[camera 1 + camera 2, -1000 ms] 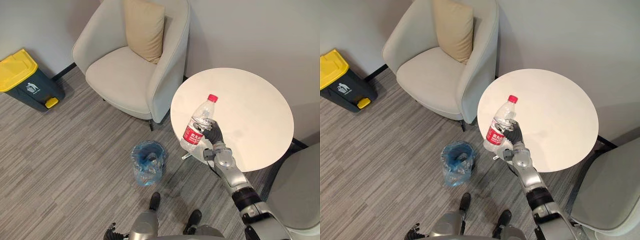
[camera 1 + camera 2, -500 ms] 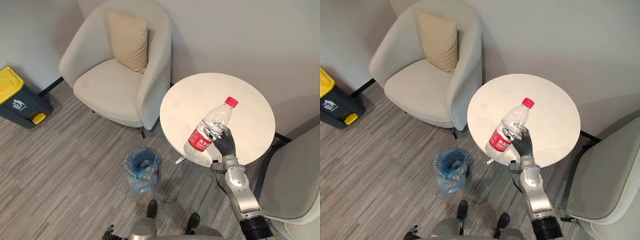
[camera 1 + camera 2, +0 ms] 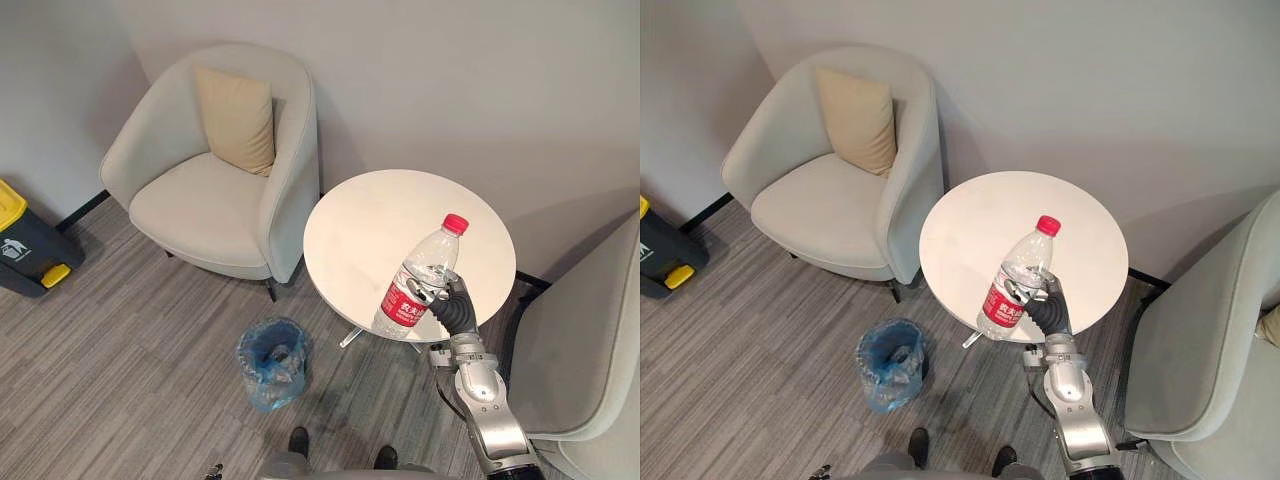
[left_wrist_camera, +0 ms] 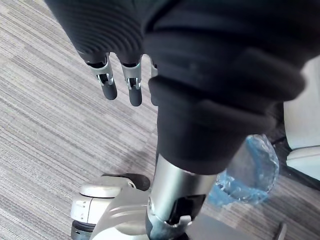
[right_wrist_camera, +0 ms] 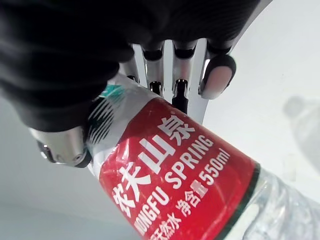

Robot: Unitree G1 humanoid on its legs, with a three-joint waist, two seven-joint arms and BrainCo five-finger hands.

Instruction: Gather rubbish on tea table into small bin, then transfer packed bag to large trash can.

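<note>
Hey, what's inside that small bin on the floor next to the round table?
A blue bag lines the small bin. Something pale seems to lie at the bottom, too small to identify. The bag's folds cover the rest.

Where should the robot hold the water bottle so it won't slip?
Around the round middle of the bottle, by the red label, coming from the side. The body is slim enough for fingers and thumb to wrap it, as the right hand does now, with the cap tilted upward. The left hand hangs open.
</note>
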